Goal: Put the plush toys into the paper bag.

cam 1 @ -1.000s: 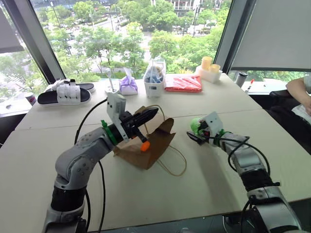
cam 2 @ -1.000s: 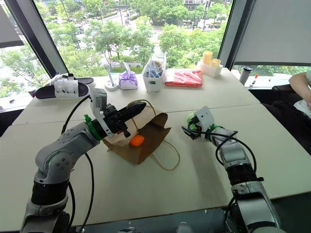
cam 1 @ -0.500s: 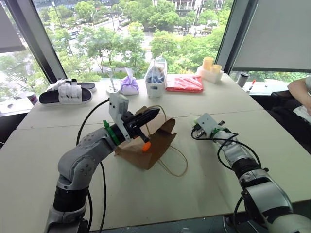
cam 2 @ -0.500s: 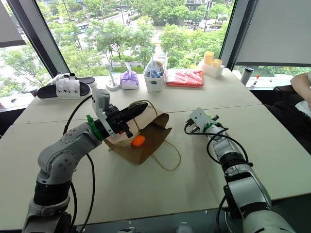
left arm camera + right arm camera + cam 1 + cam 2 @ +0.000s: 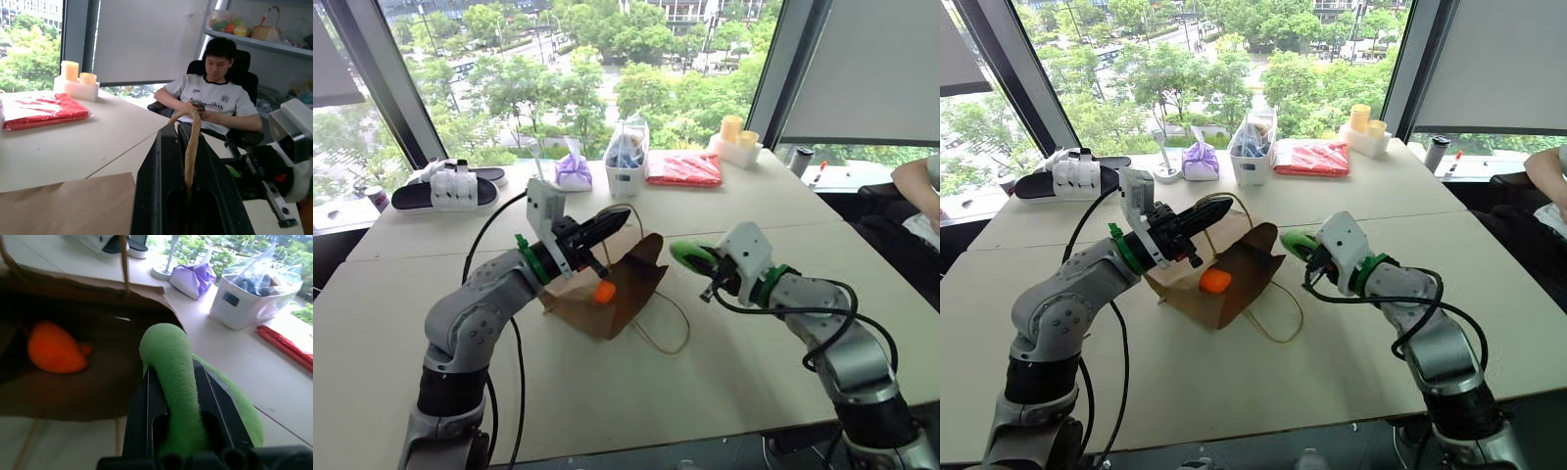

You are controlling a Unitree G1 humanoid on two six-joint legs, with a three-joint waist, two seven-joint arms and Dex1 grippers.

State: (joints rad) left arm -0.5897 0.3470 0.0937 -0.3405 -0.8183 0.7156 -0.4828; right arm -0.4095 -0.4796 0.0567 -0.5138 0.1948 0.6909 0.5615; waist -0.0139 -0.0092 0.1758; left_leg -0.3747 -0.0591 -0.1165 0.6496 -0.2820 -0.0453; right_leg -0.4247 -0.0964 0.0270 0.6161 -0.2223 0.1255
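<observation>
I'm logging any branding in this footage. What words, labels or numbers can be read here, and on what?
White T-shirt of the seated person: a line of dark print across the chest, too blurred to read for sure.
Red packet: pale marks, not legible.
Paper bag, white tub, purple pouch: no text visible.
</observation>
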